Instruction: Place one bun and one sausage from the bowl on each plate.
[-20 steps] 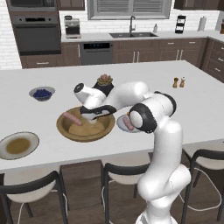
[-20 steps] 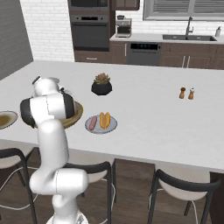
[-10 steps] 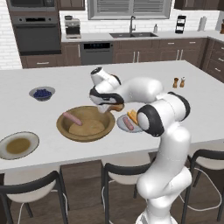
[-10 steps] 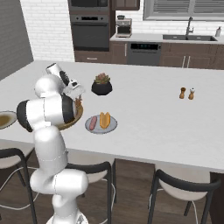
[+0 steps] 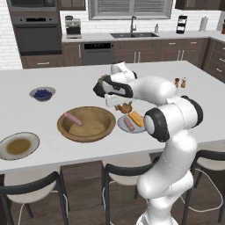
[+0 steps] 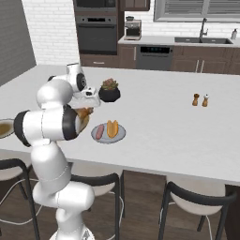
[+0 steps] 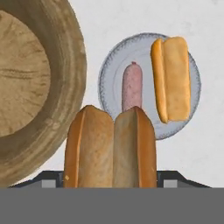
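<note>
Gripper point(image 5: 117, 102) hovers between the bowl and the right grey plate point(image 7: 109, 74), jaws clamped wide on the held bun point(image 7: 109, 148). That plate already looks complete, so I judge this bun belongs on the near-left tan plate point(image 5: 5, 147): carry it high across the bowl, keep it level, lower close before letting go.

Tan plate: no bun or sausage. Wooden bowl point(image 5: 88, 137), mid-counter: loose sausage point(image 5: 72, 118). Grey plate: plated sausage point(image 7: 132, 89) beside plated bun point(image 7: 171, 78). Far left, berry bowl point(image 5: 42, 93).

Base views flank counter point(image 5: 52, 158) (shared), hand view — close, downward
</note>
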Robot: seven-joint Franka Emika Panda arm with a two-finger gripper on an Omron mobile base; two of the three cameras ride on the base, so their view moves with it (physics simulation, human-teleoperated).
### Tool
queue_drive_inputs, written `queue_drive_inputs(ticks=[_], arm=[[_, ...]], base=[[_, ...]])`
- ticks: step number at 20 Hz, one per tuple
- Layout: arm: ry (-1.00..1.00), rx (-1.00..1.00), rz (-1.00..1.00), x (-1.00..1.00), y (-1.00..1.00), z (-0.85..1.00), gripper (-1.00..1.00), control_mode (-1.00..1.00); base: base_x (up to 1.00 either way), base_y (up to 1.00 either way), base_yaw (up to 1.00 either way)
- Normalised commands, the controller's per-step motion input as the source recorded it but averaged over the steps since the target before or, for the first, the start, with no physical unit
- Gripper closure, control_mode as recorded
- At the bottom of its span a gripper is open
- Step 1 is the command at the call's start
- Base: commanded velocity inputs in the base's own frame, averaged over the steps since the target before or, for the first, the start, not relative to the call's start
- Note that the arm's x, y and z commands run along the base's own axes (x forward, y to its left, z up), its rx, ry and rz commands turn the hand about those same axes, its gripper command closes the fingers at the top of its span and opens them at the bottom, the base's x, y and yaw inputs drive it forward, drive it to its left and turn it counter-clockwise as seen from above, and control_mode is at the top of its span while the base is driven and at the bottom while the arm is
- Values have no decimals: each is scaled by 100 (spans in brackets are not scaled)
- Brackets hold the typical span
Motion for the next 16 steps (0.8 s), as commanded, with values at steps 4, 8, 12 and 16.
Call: queue_drive_inputs(ticks=[4,8,12,16], arm=[[-5,8,-34,-24,-70,1,100,-100],[-3,1,-1,-45,-61,0,100,-100],[-1,6,-1,-86,-25,0,100,-100],[-12,5,-1,-47,-4,0,100,-100]], base=[[0,0,0],[0,0,0],[0,0,0],[0,0,0]])
